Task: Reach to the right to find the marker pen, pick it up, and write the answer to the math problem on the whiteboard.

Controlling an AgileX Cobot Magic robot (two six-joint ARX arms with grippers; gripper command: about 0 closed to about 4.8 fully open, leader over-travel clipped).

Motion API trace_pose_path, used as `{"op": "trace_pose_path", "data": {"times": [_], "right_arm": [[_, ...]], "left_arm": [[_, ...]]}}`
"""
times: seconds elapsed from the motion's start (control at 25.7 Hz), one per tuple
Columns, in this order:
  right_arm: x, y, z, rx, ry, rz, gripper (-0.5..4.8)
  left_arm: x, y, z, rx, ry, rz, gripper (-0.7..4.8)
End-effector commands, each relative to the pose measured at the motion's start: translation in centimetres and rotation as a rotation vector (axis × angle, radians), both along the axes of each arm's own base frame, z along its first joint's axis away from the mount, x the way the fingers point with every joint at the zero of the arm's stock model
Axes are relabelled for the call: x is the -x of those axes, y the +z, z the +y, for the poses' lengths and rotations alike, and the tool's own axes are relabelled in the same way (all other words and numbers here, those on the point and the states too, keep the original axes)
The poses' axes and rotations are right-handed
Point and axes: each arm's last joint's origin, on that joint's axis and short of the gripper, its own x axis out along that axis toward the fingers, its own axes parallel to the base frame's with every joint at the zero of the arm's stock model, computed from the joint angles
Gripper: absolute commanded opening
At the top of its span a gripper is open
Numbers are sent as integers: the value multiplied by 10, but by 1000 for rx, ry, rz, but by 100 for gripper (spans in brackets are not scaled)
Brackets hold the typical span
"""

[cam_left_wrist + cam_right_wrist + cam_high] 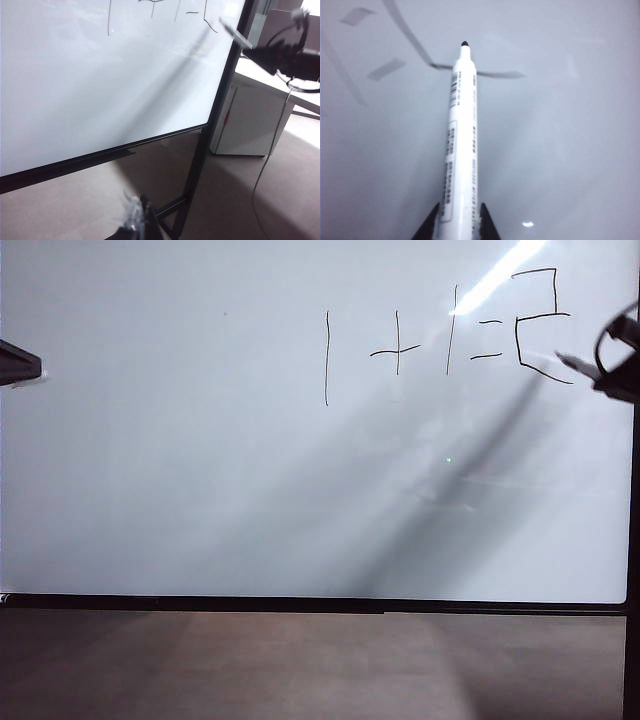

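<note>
The whiteboard (pixel 200 490) fills the exterior view, with the math problem (pixel 400 345) handwritten near its top and an angular two (pixel 540 325) after the equals bars. My right gripper (pixel 603 370) enters from the right edge, shut on the marker pen (pixel 577 365). The pen's tip points at the lower stroke of the two. In the right wrist view the white marker pen (pixel 461 140) stands between the dark fingers (pixel 487 225), its black tip close over a stroke; I cannot tell whether it touches. My left gripper (pixel 15 362) hangs at the left edge, apart from the writing.
The board's black frame (pixel 300 605) runs along the bottom, with brown floor (pixel 300 670) below it. In the left wrist view the board's stand leg (pixel 200 165) drops to the floor. A white cabinet (pixel 250 120) and a hanging cable (pixel 272 145) lie beyond the board's right edge.
</note>
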Motion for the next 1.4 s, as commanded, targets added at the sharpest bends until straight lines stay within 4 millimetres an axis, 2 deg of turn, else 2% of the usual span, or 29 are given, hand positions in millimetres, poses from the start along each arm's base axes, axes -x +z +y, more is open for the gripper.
{"op": "trace_pose_path", "data": {"times": [0.04, 0.19, 0.35, 0.51, 0.62, 1.09, 1.4], "right_arm": [[5, 11, 3, -17, -12, -43, -8], [27, 19, 3, -23, -91, -10, -8], [62, 28, 5, -30, -192, -13, -8], [93, 36, 8, -24, -211, 52, -8], [126, 44, 13, 1, -225, 74, -8], [219, 41, 23, 69, -225, 12, -8], [221, 38, 26, 72, -154, 32, -8]], "left_arm": [[0, 1, 0, 0, 3, -11, -4], [-2, 1, 3, 0, 38, -11, -4], [-8, 1, 17, -1, 195, -11, -4], [-11, 1, 27, -1, 303, -11, -5], [-12, 1, 32, -2, 357, -11, -5], [-14, 1, 45, -2, 493, -12, -4], [-14, 1, 46, -3, 506, -9, -5]]}}
